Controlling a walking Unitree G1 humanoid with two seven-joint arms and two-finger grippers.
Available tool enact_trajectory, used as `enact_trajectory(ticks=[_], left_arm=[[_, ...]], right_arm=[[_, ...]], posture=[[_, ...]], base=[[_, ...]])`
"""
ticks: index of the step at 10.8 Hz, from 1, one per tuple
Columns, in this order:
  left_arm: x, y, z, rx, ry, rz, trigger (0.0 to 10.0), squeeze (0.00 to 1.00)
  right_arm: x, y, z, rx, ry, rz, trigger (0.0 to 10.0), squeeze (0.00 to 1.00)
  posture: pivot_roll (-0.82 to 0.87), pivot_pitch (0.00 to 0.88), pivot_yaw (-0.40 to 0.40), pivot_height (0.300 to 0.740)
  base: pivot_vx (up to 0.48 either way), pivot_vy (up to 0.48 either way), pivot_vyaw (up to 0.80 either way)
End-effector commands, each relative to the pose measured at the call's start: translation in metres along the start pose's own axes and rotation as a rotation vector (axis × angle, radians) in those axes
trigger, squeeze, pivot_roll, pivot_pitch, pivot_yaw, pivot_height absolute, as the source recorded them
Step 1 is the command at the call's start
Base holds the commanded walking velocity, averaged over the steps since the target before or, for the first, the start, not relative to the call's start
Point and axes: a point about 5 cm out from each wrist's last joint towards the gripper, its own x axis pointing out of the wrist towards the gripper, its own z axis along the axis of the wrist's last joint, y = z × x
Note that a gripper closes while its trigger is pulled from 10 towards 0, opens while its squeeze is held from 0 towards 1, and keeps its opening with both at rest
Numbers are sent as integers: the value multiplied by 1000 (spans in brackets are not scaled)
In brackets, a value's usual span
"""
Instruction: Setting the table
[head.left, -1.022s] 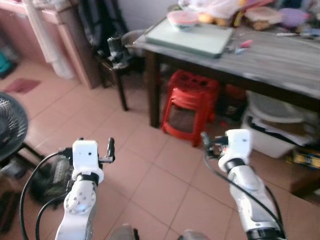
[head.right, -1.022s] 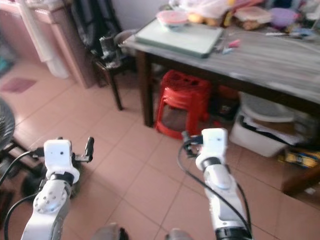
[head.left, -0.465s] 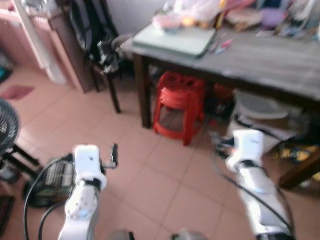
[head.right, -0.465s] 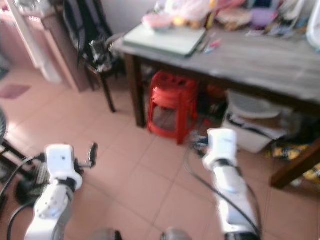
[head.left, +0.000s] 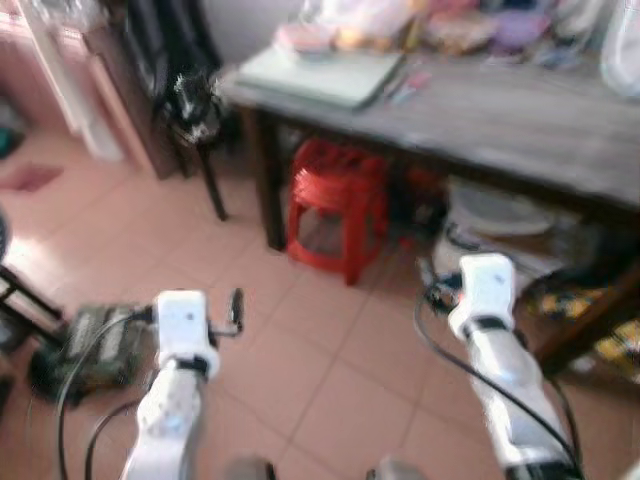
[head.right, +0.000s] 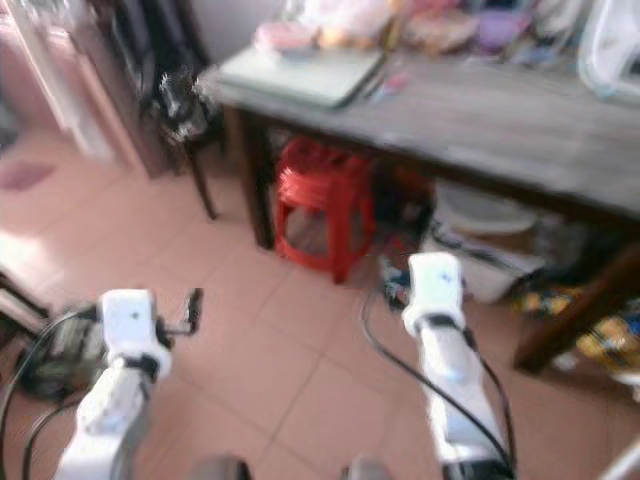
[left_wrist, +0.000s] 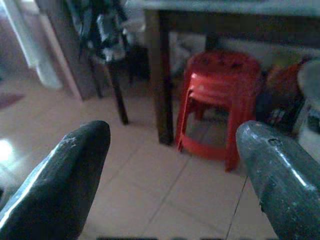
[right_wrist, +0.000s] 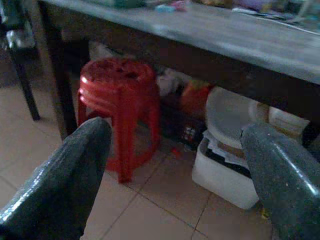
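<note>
Table (head.left: 520, 110) ahead over a red stool (head.left: 335, 205); left pincer (left_wrist: 175, 165) and right pincer (right_wrist: 180, 165) raised forward, both spread, empty.

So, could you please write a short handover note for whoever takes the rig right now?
Left hand: open, empty, held out over the tiled floor.
Right hand: open, empty, raised toward the table.
Table is ahead; a green board and blurred clutter sit on its far side. Red stools stand beneath.
Done: nothing visibly set.
Left: reach the table and start setting it.
</note>
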Motion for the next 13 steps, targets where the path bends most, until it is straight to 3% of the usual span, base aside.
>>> enact_trajectory(ticks=[1, 2, 4, 6, 11, 13], left_arm=[[0, 4, 0, 26, -3, 2, 10000, 0], [5, 1, 6, 46, -51, -17, 10000, 0], [6, 4, 13, 11, -59, -11, 10000, 0], [-2, 3, 2, -30, -18, -12, 10000, 0], [-8, -4, 3, -58, -8, -46, 10000, 0], [-9, -5, 0, -58, 3, -58, 10000, 0]], right_arm=[[0, 7, 2, 55, -16, 21, 10000, 0], [3, 9, 8, 37, -48, 25, 10000, 0], [8, 9, 17, 22, -85, 36, 10000, 0], [4, 7, 12, 32, -65, 36, 10000, 0], [-7, 7, 18, -2, -107, 42, 10000, 0], [-6, 6, 16, -35, -104, 40, 10000, 0]], posture=[[15, 31, 36, 740], [16, 35, 38, 740], [20, 45, 42, 740], [15, 62, 35, 740], [13, 62, 22, 740], [14, 57, 23, 740]], base=[[0, 0, 0], [0, 0, 0], [0, 0, -800], [0, 0, -800], [0, 0, -800], [0, -292, 0]])
